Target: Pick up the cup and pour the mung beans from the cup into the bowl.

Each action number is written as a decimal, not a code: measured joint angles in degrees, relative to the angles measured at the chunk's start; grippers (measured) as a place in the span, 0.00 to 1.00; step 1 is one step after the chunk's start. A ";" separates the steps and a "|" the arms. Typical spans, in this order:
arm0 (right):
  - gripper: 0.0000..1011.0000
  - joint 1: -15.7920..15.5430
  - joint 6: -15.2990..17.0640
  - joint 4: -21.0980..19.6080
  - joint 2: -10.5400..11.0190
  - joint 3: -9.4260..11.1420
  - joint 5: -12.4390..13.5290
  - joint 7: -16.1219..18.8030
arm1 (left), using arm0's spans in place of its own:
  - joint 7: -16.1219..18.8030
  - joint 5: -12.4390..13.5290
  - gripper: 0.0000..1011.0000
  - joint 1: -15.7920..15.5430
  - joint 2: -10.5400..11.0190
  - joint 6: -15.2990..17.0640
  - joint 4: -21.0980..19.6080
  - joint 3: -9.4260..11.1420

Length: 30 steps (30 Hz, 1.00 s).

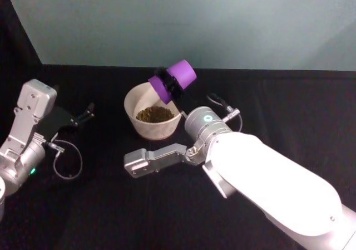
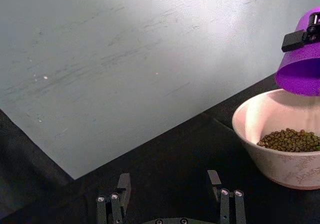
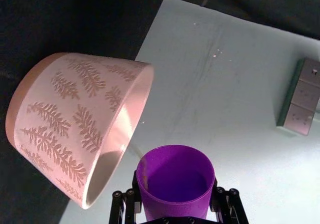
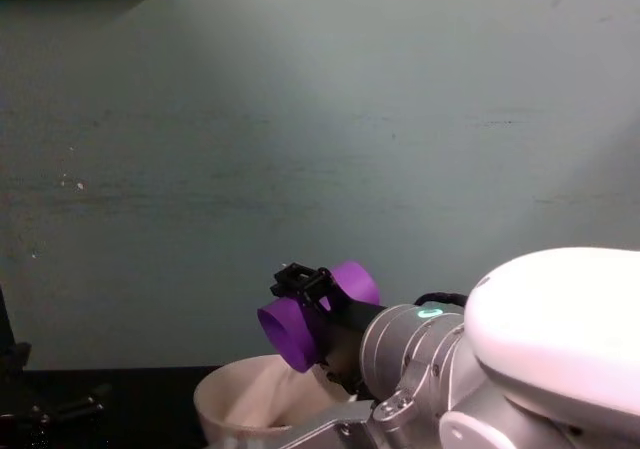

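Head view puts the cup [image 1: 177, 77] in the air over the bowl's [image 1: 158, 130] rim at about 1 o'clock, tipped well over with its mouth facing down toward 7 o'clock. The right gripper [image 1: 167, 83] is clamped across the cup's wall near mid-height. Mung beans [image 1: 154, 114] lie heaped in the bottom of the bowl, and in the right wrist view the cup's inside looks bare, so the pour seems all but done.

The left gripper [image 2: 168, 183] is parked low over the black table [image 1: 100, 205], at about 9 o'clock from the bowl, with its fingers spread and nothing between them.

The cup is probably very light now. Being smooth, tapered plastic, it could slide toward its narrow end or flex under a hard squeeze, so a firm, moderate hold around the middle suits it. The bowl looks heavier and brittle; a knock from the cup's rim is worth avoiding.
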 joint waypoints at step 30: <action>0.73 2.36 0.41 -1.55 2.30 -5.66 -9.84 1.30 | 0.00 0.00 0.99 0.00 0.00 0.00 0.00 0.00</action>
